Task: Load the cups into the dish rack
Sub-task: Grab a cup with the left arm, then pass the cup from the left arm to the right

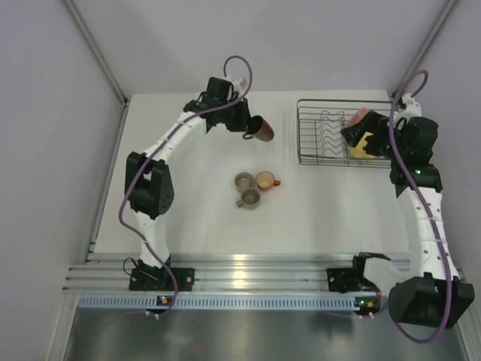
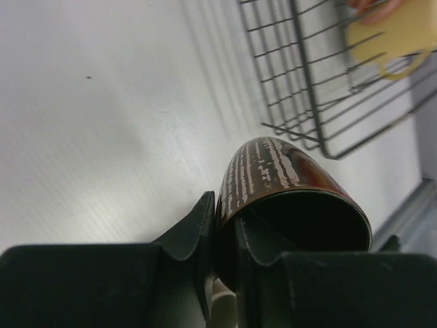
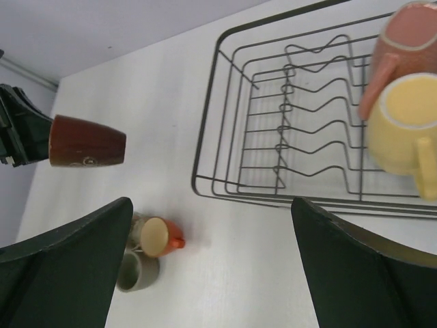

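My left gripper (image 1: 248, 128) is shut on the rim of the dark brown cup (image 1: 261, 130), one finger inside and one outside; the cup (image 2: 287, 178) hangs tilted above the table, left of the dish rack (image 1: 323, 135). The pink cup (image 3: 403, 41) and the yellow cup (image 3: 403, 126) sit in the right part of the dish rack (image 3: 225, 193). A small orange cup (image 1: 264, 180) and two grey-olive cups (image 1: 244, 180) (image 1: 249, 198) stand together mid-table. My right gripper (image 1: 359, 138) hovers open and empty over the rack's right part.
White walls close in the table on the left, back and right. An aluminium rail (image 1: 248, 271) carrying both arm bases runs along the near edge. The rack's wavy dividers (image 3: 307, 102) stand in its left and middle part.
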You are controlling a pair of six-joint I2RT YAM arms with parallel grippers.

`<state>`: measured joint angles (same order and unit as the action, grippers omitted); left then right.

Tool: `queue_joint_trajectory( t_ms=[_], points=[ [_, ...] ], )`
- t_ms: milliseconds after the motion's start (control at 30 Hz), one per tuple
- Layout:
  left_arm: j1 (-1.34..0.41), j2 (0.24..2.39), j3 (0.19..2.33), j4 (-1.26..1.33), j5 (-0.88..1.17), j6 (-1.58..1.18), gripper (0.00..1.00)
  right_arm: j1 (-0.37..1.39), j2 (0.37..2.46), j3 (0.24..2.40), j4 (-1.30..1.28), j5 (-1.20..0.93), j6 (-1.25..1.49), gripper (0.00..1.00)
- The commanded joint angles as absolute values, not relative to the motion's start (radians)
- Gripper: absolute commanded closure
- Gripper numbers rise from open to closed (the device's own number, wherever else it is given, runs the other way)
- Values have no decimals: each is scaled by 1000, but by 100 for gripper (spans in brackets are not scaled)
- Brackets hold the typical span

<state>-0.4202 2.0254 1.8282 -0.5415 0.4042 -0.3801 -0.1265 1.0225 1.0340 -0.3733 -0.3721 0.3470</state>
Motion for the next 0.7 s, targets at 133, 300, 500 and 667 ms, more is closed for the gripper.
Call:
queue_joint_trajectory(
  t_ms=[133, 300, 500, 667],
  points=[
    [-394, 1815, 1633, 65, 889, -871, 100, -97, 1035, 948, 113, -718, 620, 0],
    [-417, 1792, 1548, 296, 956, -1189, 100, -32, 1075, 1014, 204, -776, 646, 1],
    [-456, 1764, 1488, 489, 948, -1402, 100, 70, 1118, 1049, 308, -787, 696, 1],
    [-472, 1753, 1489, 520, 925, -1460, 100, 133, 1143, 1061, 327, -765, 701, 1]
  ],
)
